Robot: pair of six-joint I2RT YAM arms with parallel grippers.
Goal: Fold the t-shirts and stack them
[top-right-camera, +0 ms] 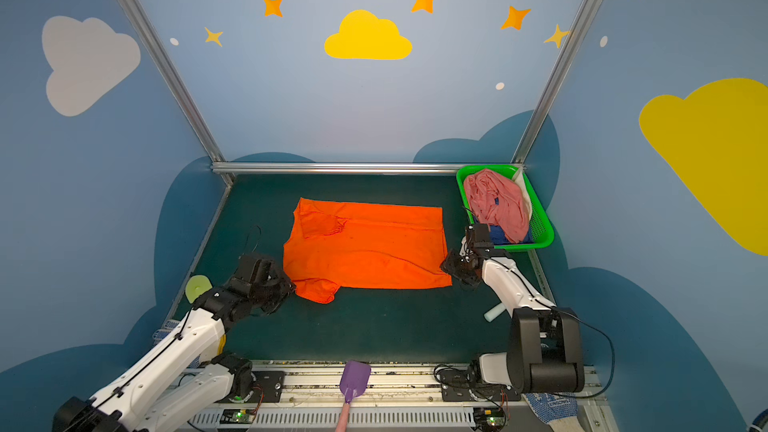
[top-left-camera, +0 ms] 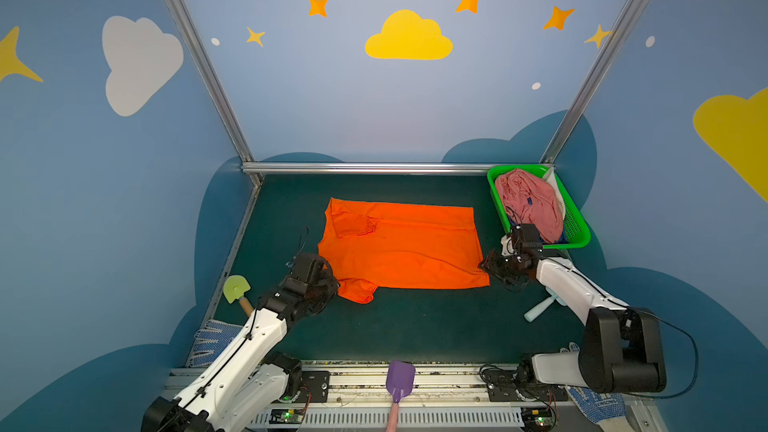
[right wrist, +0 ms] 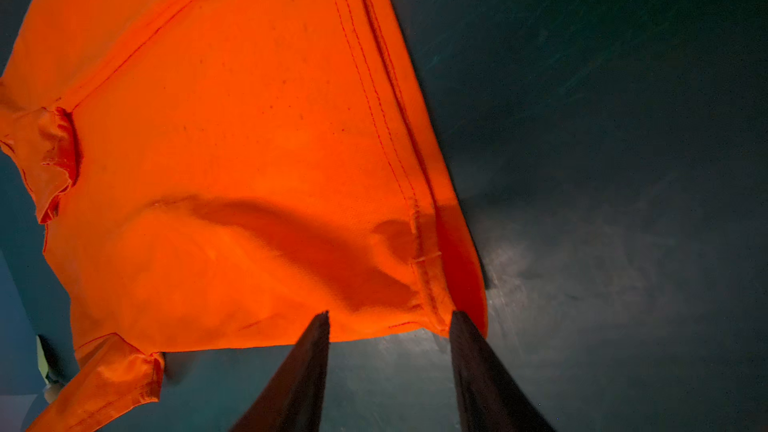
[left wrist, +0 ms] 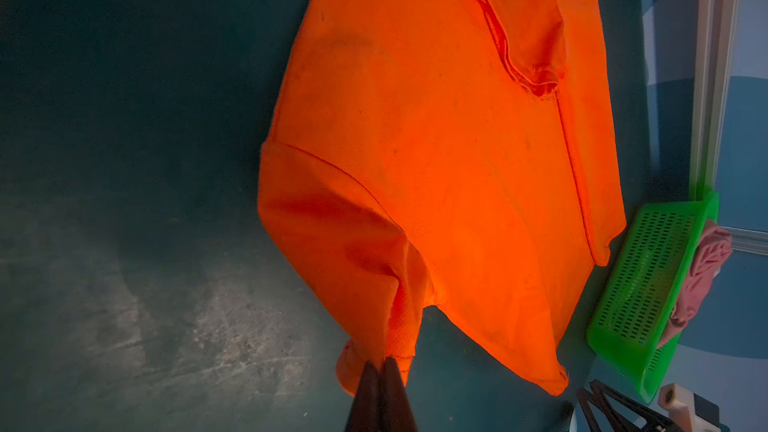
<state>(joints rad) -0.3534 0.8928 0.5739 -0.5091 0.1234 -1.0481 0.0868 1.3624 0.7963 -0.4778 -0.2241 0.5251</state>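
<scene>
Orange shirt lies spread flat on the surface just beside the green basket; it looks like light, limp cloth that will sag and slide wherever I leave it unsupported. My left fingers are clenched on its sleeve, while my right fingers stand released, straddling the hem corner nearest me. I judge stitched corners the surest places to pinch, both layers together.

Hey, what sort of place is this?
Most likely a robot test booth decorated like a nursery: blue walls with cloud and star decals, framed by aluminium posts; two white-and-black robot arms bolted to a metal rail; a bright orange t-shirt on a dark green mat.
</scene>
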